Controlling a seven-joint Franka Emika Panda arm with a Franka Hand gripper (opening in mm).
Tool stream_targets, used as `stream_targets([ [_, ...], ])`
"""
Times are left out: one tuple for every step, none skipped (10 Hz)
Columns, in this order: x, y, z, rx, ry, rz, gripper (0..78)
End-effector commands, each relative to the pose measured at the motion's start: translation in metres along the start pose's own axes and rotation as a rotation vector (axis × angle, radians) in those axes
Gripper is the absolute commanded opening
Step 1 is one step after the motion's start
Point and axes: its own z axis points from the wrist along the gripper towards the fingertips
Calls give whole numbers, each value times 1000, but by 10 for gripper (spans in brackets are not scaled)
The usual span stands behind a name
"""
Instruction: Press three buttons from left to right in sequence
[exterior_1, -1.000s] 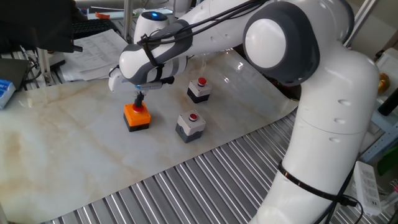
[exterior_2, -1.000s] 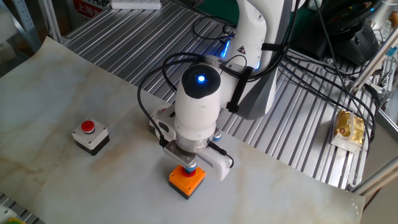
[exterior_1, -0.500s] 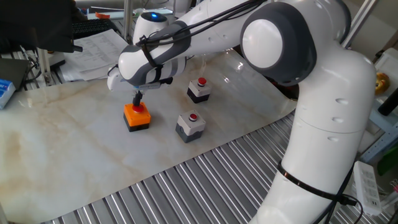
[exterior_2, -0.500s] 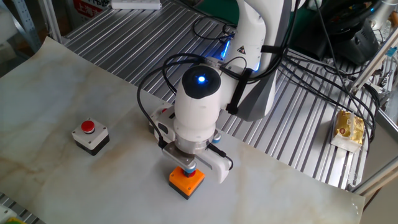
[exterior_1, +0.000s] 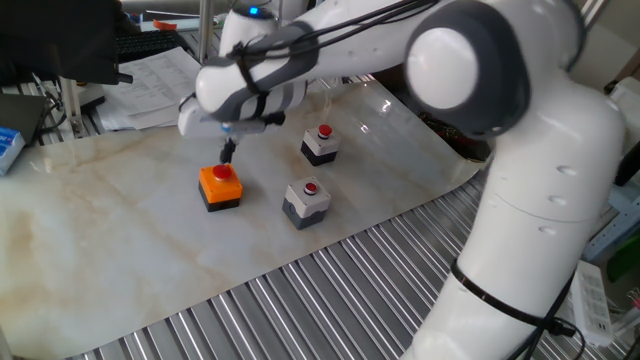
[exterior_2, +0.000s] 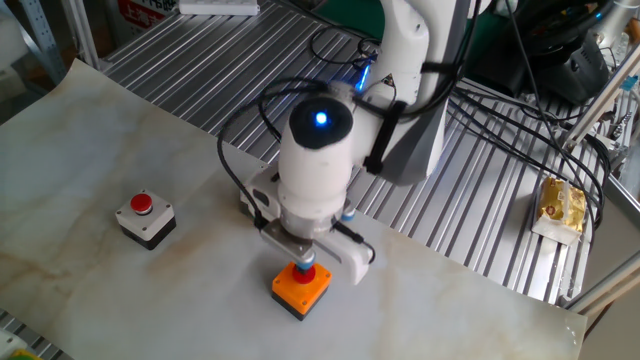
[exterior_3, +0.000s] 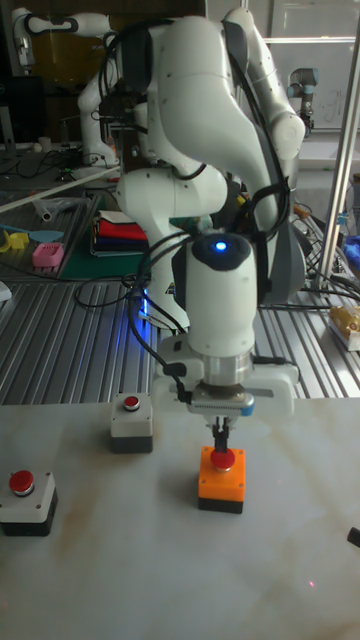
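Directly above orange button box (exterior_3: 221, 482), pincer (exterior_3: 220, 440) points down (vertical).

A marble-patterned table (exterior_1: 120, 230) carries three button boxes (exterior_1: 304, 202).

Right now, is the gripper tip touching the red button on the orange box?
Apart. In one fixed view the gripper tip hangs above the red button of the orange box, with marble tabletop showing in the gap between them.
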Motion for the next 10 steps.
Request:
stream_targets([
  [1,-17,-47,0,10,-7,12],
  [1,-19,-52,0,8,-13,12],
  [0,-22,-57,2,6,-17,12],
  [-1,-24,-61,6,6,-24,12],
  [-1,-24,-61,6,6,-24,12],
  [-6,-30,-68,14,8,-39,12],
  [-10,-33,-72,23,10,-54,12],
  [-11,-35,-74,30,9,-63,12],
  [-12,-40,-76,47,10,-87,12],
  [-13,-45,-75,53,7,-101,12],
])
